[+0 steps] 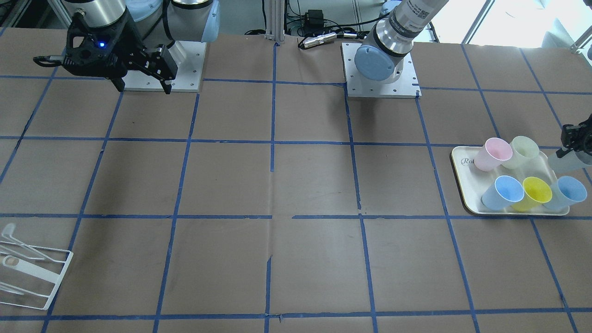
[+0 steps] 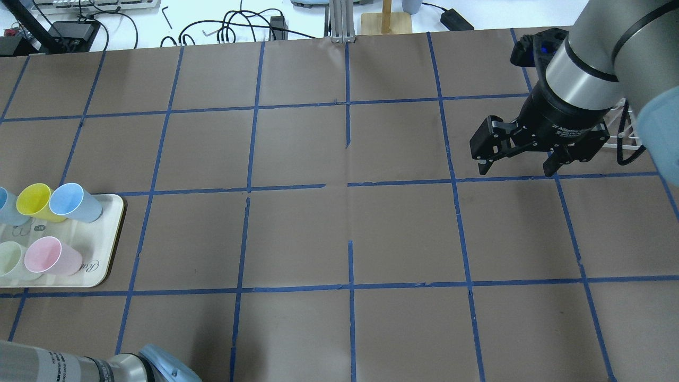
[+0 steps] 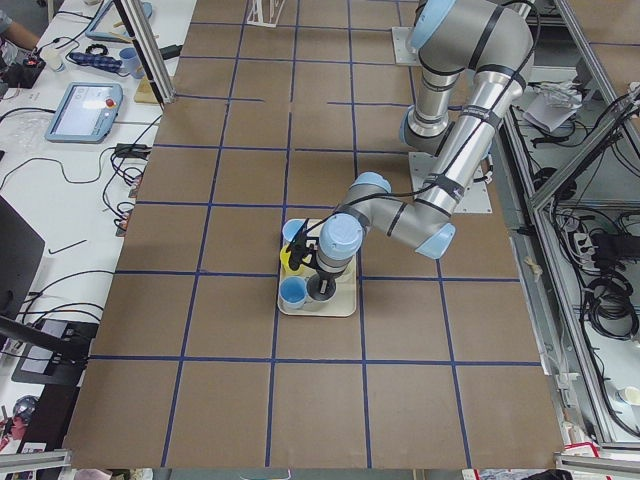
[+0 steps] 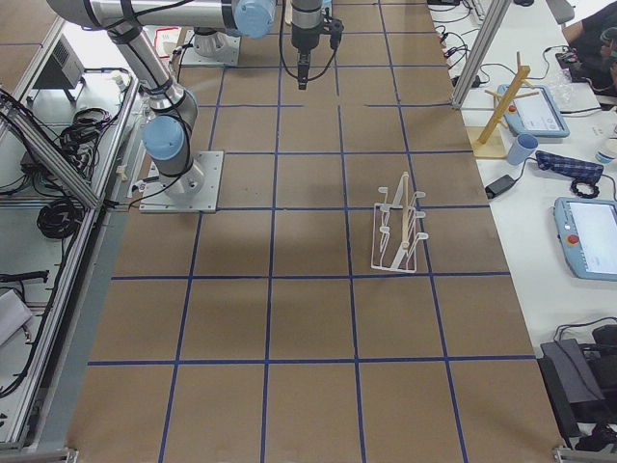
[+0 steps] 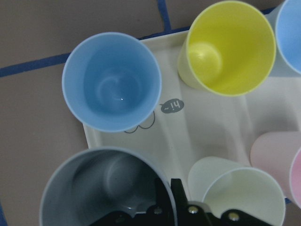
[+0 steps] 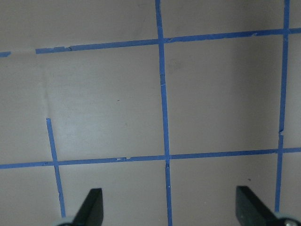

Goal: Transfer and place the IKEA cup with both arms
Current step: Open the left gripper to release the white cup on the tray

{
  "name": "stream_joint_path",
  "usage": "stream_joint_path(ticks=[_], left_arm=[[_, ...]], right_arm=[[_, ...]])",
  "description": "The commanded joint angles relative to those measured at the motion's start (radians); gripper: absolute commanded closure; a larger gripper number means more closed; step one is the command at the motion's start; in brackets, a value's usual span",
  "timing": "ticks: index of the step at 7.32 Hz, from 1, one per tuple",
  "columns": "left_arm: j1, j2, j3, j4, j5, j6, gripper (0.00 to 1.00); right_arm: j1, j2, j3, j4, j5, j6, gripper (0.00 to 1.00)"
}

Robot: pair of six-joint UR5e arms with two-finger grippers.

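Observation:
The pale grey IKEA cup [image 5: 103,188] is at the corner of the cream tray [image 5: 197,132], beside a light-blue cup [image 5: 112,82] and the pale yellow-green cup [image 5: 235,197]. My left gripper [image 5: 168,197] is shut on the grey cup's rim, one finger inside and one outside. In the front-facing view the grey cup [image 1: 566,162] hangs tilted under the left gripper [image 1: 570,147] at the tray's outer edge [image 1: 462,185]. My right gripper [image 2: 517,162] is open and empty above bare table, far from the tray; it also shows in the front-facing view [image 1: 141,85].
The tray also holds a pink cup [image 1: 494,154], a yellow cup [image 1: 536,192] and two light-blue cups [image 1: 504,192]. A white wire rack [image 1: 32,273] stands on the right arm's side [image 2: 626,132]. Blue tape lines grid the brown table.

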State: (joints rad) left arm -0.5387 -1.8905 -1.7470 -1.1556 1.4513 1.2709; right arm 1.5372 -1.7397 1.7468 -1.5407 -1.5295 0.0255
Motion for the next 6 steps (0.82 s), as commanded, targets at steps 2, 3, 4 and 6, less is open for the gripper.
stream_joint_path(ticks=[2,3,4,6], left_arm=[[-0.004,-0.039,-0.003,0.034,0.0,-0.007,0.68],[-0.006,-0.045,-0.005,0.034,0.0,-0.008,0.64],[-0.009,-0.044,-0.003,0.034,0.004,-0.011,0.63],[-0.009,-0.038,0.006,0.027,0.004,-0.033,0.55]], right_arm=[[0.0,-0.003,0.005,0.004,0.0,0.001,0.0],[0.0,-0.003,0.005,0.001,-0.004,0.001,0.0],[0.0,-0.003,0.005,-0.002,-0.006,-0.001,0.0],[0.0,-0.004,0.005,-0.002,-0.005,0.001,0.0]])
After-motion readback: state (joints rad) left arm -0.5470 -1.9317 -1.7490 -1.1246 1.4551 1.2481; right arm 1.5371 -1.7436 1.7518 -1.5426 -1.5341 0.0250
